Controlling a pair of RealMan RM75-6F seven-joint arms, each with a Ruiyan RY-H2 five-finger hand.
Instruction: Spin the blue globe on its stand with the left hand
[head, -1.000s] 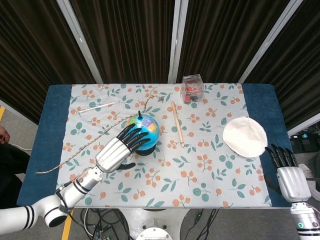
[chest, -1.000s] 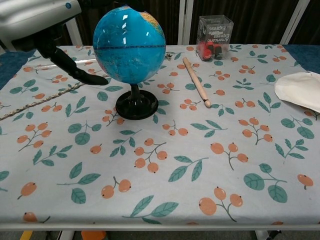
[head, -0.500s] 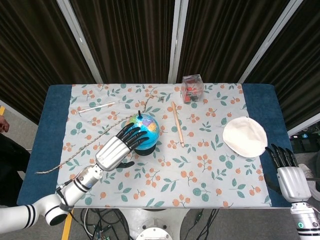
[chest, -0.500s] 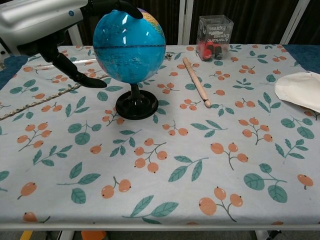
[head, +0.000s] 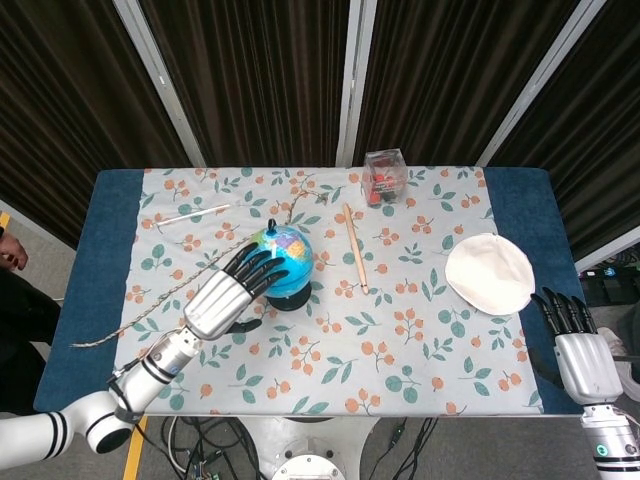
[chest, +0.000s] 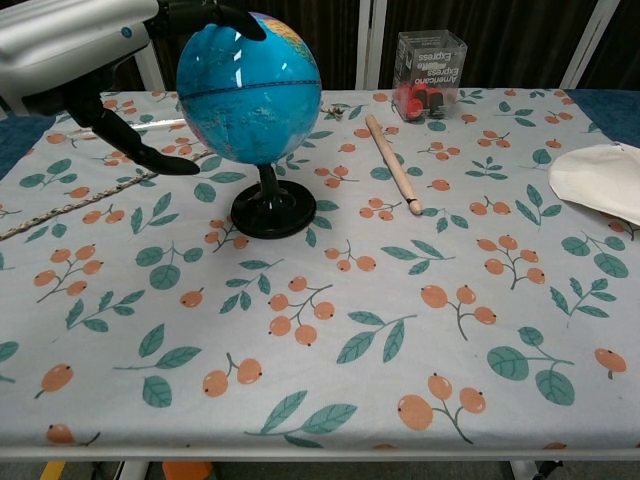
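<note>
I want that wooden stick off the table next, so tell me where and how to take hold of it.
Grip the long light wooden dowel around its middle, from above, fingers closing across its narrow width. It lies flat on the leaf-and-berry printed tablecloth, running front to back, apart from the blue globe and the clear plastic box, so both sides look free.

globe (head: 283, 258): 1 | wooden stick (head: 354, 247): 1 | clear box (head: 383, 176): 1 | white cloth (head: 489, 274): 1 | braided rope (head: 165, 295): 1 | straw (head: 192, 214): 1

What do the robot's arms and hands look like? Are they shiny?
Yes. The left hand has a smooth silver back and black fingers, and its white arm wears black bands. The right hand matches: silver back, black fingers, and a grey wrist with a small blue mark.
</note>
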